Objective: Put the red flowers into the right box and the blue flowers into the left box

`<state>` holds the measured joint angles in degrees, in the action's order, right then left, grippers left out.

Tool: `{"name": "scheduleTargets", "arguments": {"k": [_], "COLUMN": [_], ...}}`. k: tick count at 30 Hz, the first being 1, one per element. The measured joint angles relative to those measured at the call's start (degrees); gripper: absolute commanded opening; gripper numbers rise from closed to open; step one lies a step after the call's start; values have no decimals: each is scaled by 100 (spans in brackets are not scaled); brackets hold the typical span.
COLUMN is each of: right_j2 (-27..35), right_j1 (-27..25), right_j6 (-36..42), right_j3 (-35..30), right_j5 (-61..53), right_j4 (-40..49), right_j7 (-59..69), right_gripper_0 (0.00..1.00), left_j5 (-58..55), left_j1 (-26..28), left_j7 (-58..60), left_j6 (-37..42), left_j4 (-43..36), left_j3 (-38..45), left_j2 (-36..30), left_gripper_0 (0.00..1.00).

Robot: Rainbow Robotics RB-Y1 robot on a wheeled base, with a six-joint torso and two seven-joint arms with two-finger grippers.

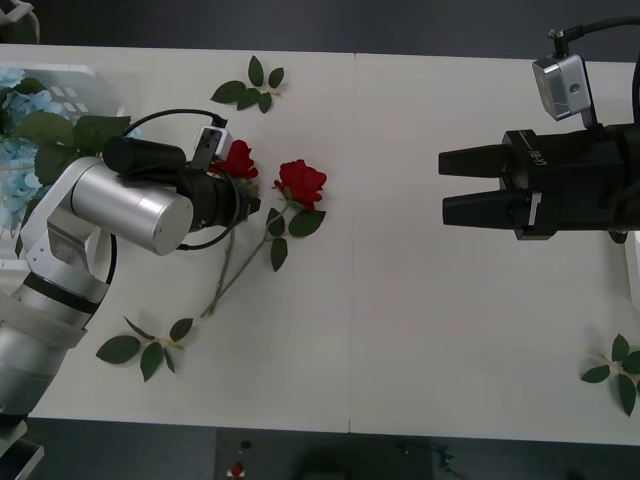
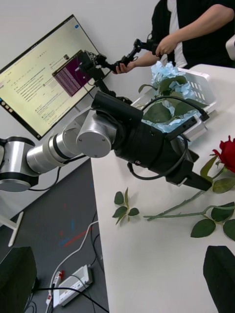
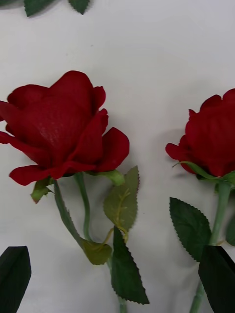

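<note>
While hovering the left gripper over two roses, just off the basket toward table centre, holding nothing: fingers spread wide, bracketing the stem of the rose nearer the basket. Second rose just beyond, on the side away from the basket. Blue flowers lying in the basket. Right gripper parked well away from the basket, fingers apart, empty.

Risks, judged from here:
- Closing low could catch both stems, since crossing below the blooms, and drag the second rose along.
- Closing on a leaf instead of the stem could slip on lift.
- Closing on petals could crush the bloom.
- Long carry to the right box, at the table end opposite the basket; probably needs a handover, so could drop there.

Views:
- Front: shows the stem crossing and the spacing of both arms, but hides the left fingers under the wrist.
- Left wrist: shows finger spread and the leaves by the stem, but not the crossing.
- Right wrist: shows the left arm side-on, low over the table beside the basket.
</note>
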<state>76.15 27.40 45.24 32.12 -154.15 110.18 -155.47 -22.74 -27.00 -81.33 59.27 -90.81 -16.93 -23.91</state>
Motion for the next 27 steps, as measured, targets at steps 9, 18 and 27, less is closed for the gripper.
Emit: {"name": "scheduleTargets", "arguments": {"k": [9,18,27], "right_j2": [0,0,0], "right_j1": [0,0,0], "right_j6": [0,0,0], "right_j3": [0,0,0], "right_j5": [0,0,0], "right_j4": [0,-4,-4], "right_j7": [0,0,0], "right_gripper_0": [100,100,100], "left_j5": [506,503,496], "left_j1": [0,0,-9], "left_j7": [0,1,1], "left_j6": [-272,-1286,-1361], "left_j4": [311,1349,1350], "left_j3": [1,-210,-333], "left_j2": [0,1,51], "left_gripper_0": [97,84,1]}}
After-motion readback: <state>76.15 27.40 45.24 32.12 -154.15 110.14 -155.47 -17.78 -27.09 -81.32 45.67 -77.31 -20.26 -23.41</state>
